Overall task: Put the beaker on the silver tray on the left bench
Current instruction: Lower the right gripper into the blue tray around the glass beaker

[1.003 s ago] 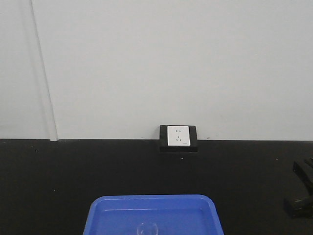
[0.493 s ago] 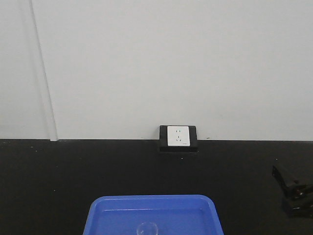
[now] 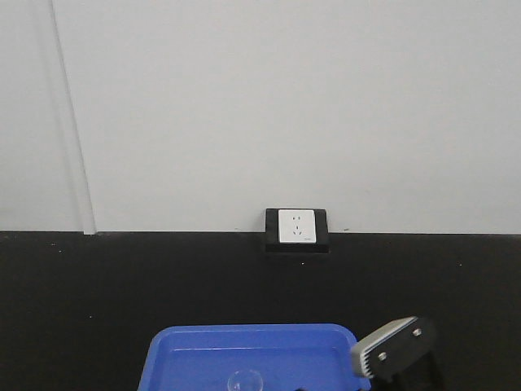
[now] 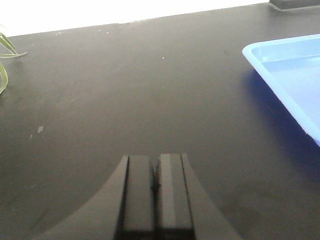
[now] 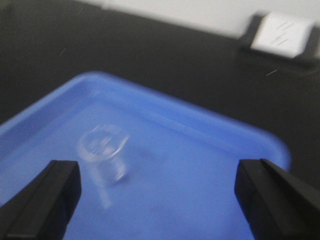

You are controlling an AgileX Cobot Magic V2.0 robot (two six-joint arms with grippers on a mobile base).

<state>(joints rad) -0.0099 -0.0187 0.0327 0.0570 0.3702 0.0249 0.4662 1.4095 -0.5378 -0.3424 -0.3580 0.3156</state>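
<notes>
The small clear glass beaker stands upright in a blue plastic tray on the black bench. In the right wrist view the beaker is blurred, ahead of and just inside the left finger. My right gripper is open and empty, hovering over the blue tray. Its grey body shows at the tray's right corner. My left gripper is shut and empty above bare bench, left of the blue tray. The silver tray is out of view.
A white wall socket in a black box sits at the back of the bench against the white wall; it also shows in the right wrist view. Green plant leaves reach in at the far left of the left wrist view.
My right gripper has moved from the far right edge of the bench leftward and down to the blue tray's right corner. The beaker and tray have not moved.
</notes>
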